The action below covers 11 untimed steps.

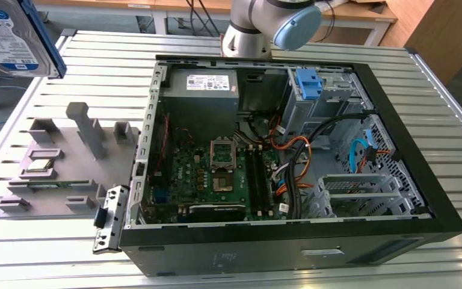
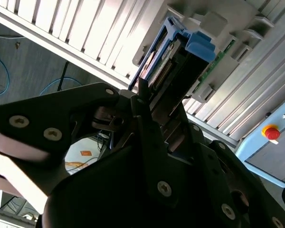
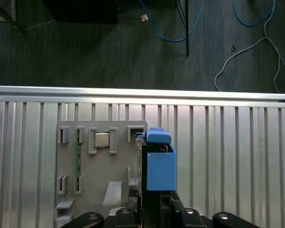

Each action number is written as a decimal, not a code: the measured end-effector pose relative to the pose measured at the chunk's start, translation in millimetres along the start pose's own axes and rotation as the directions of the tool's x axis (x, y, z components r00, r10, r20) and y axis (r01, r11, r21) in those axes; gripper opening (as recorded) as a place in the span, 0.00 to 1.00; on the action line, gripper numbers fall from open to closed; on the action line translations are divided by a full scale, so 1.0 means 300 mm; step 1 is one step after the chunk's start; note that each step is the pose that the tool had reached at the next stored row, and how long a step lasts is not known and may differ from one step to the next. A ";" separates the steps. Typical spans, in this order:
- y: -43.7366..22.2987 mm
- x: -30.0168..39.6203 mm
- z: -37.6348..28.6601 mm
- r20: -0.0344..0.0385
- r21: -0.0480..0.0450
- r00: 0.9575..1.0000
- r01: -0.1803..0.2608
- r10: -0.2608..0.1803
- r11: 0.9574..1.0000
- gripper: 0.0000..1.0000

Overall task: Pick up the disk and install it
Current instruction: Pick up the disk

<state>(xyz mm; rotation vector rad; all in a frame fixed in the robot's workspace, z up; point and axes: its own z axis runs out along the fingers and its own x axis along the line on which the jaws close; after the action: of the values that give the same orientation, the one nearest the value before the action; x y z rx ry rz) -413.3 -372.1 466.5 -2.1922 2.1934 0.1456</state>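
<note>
The disk (image 1: 10, 37) hangs in the air at the exterior view's upper left, label facing out, with a blue rail on its edge. It is well above the grey parts holder (image 1: 62, 165). In both wrist views my gripper (image 3: 149, 210) (image 2: 149, 111) is shut on the disk (image 3: 157, 167) (image 2: 175, 54), which stands edge-on between the black fingers. Its blue bracket end points away from the wrist. Below it lie the parts holder (image 3: 99, 166) and the slatted metal table (image 3: 228, 156). The open computer case (image 1: 423, 180) lies on its side at the table's middle.
Inside the case are a grey power-supply box (image 1: 201, 84), the motherboard (image 1: 215, 174), orange and blue cables (image 1: 360, 150) and a blue bracket (image 1: 307, 84) at the drive bays. The arm's base (image 1: 263, 27) stands behind the case. A red stop button (image 2: 271, 133) and floor cables (image 3: 256, 52) lie off the table.
</note>
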 end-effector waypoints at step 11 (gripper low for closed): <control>0.001 -0.003 -0.027 0.000 0.000 1.000 0.000 0.000 1.000 0.35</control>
<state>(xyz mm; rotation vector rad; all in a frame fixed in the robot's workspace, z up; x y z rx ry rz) -413.3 -372.0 474.8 -2.1920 2.1932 0.1455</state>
